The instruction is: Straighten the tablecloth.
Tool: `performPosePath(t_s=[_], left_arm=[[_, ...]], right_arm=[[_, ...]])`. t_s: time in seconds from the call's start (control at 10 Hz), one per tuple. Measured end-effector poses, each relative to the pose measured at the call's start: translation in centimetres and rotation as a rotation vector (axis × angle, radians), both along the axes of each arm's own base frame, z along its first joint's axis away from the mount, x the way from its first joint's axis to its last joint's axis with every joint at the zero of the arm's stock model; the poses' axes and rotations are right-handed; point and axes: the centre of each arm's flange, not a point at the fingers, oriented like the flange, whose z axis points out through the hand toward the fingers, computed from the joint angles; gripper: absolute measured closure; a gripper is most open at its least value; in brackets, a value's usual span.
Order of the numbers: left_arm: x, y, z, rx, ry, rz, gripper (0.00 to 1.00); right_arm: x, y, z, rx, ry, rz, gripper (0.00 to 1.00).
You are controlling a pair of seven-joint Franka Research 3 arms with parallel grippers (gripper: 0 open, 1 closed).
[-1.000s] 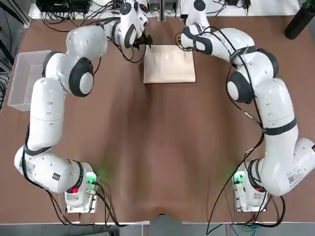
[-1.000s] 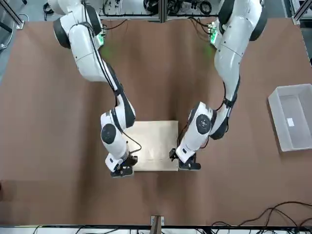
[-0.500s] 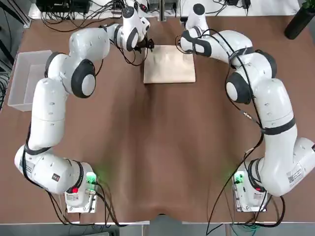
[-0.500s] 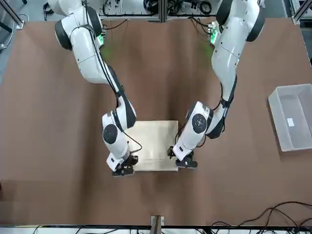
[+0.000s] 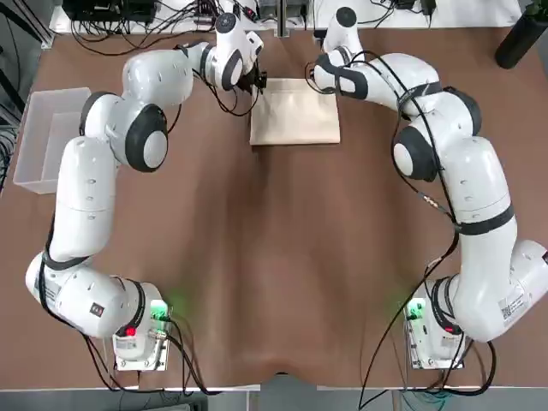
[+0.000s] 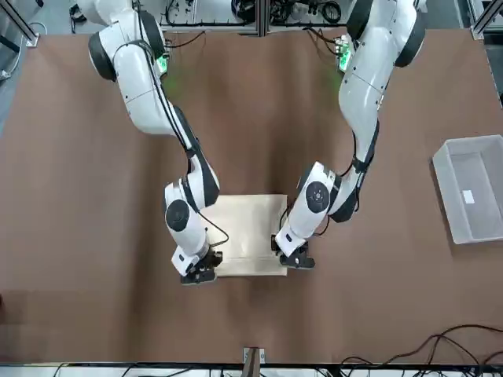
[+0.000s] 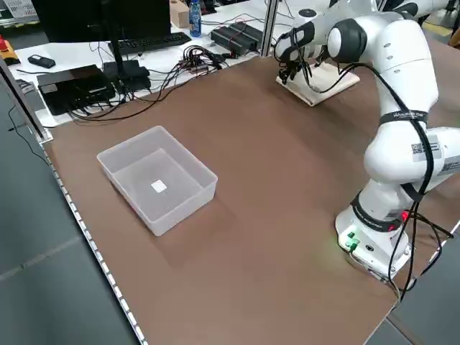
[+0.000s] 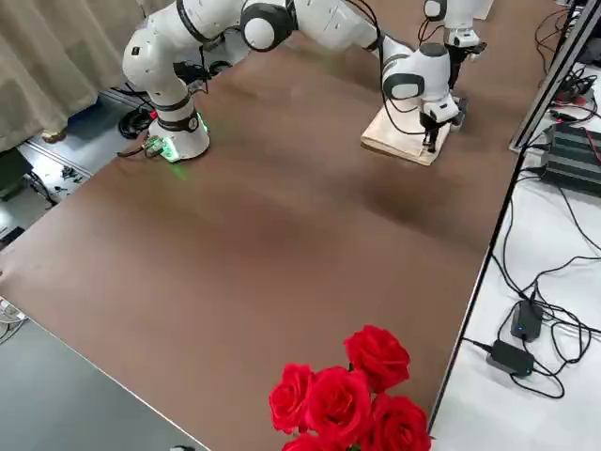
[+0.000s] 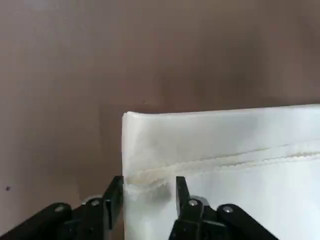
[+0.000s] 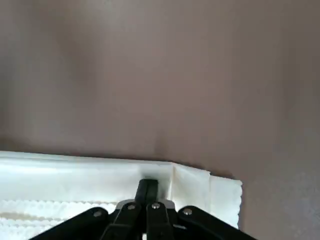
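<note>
The tablecloth [image 5: 294,111] is a cream folded rectangle lying flat near the far edge of the brown table, also seen in the front view [image 6: 250,236]. My left gripper [image 5: 259,81] is down at its far left corner. In the left wrist view its two fingers [image 9: 114,197] stand partly apart, open, with the hemmed corner of the tablecloth [image 9: 225,145] between them. My right gripper [image 5: 330,79] is at the far right corner. In the right wrist view its fingers [image 10: 147,192] are pressed together, shut on the folded edge of the tablecloth [image 10: 75,175].
A clear plastic bin [image 5: 47,137] stands at the table's left side. A dark bottle-like thing [image 5: 522,34] is at the far right corner. Cables and electronics lie beyond the far edge. Red roses [image 8: 352,395] stand near the right side.
My left gripper has shifted right onto the cloth's far left corner and its fingers have narrowed around it. The right gripper has held its place, shut.
</note>
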Motion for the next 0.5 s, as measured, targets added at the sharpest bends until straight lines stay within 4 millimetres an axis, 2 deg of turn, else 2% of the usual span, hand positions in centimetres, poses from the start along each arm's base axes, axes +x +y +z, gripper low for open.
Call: performPosePath(t_s=[0.2, 0.3, 0.5], left_arm=[[0.0, -0.01, 0.02, 0.0, 0.0, 0.0, 0.86], [0.03, 0.0, 0.08, -0.001, -0.001, 0.0, 0.97], [0.07, 0.01, 0.2, -0.001, -0.003, 0.001, 0.97]], right_arm=[[0.0, 0.0, 0.0, 0.0, 0.0, 0.0, 0.99], [0.0, 0.0, 0.0, 0.0, 0.0, 0.0, 0.99], [0.0, 0.0, 0.0, 0.0, 0.0, 0.0, 0.99]])
